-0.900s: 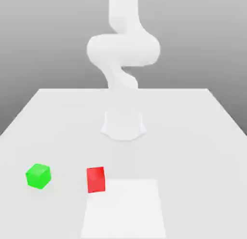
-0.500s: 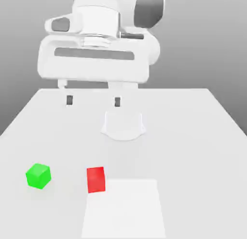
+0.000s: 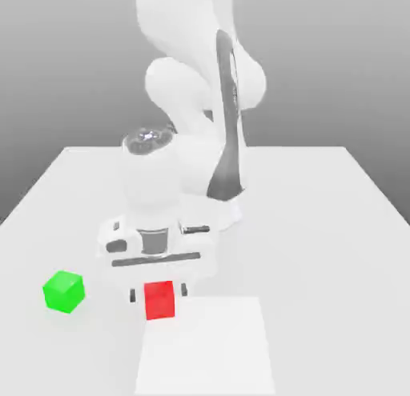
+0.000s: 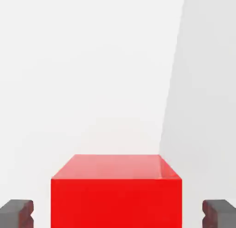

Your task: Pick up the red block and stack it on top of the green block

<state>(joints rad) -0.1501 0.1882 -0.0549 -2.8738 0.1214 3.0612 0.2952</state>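
Where the exterior view looks across the tabletop (image 3: 320, 266), the red block (image 3: 159, 301) sits at the far corner, on the exterior view's left, of the pale square patch (image 3: 208, 346). The gripper (image 3: 158, 293) of the Panda arm (image 3: 152, 178) is down at it, with its two dark finger pads standing to either side. The green block (image 3: 64, 292) lies well apart, toward the exterior view's left, with nothing on top. The stack is unmade, and the step in hand looks to be the grasp of the red block. The hand hides part of the arm's base, and the pale fingers merge with the table, so how low they reach is hard to judge.

In the hand view, the fingers are spread, one on each side of the red block, with a gap at both sides; nothing is pinched. The block looks fairly well centred between them, so the next move probably calls for a straight closing, perhaps after a little more descent, then a lift clear before travelling to the green block. The picture's edge cuts off the lower part of the block's front face and parts of both fingers.
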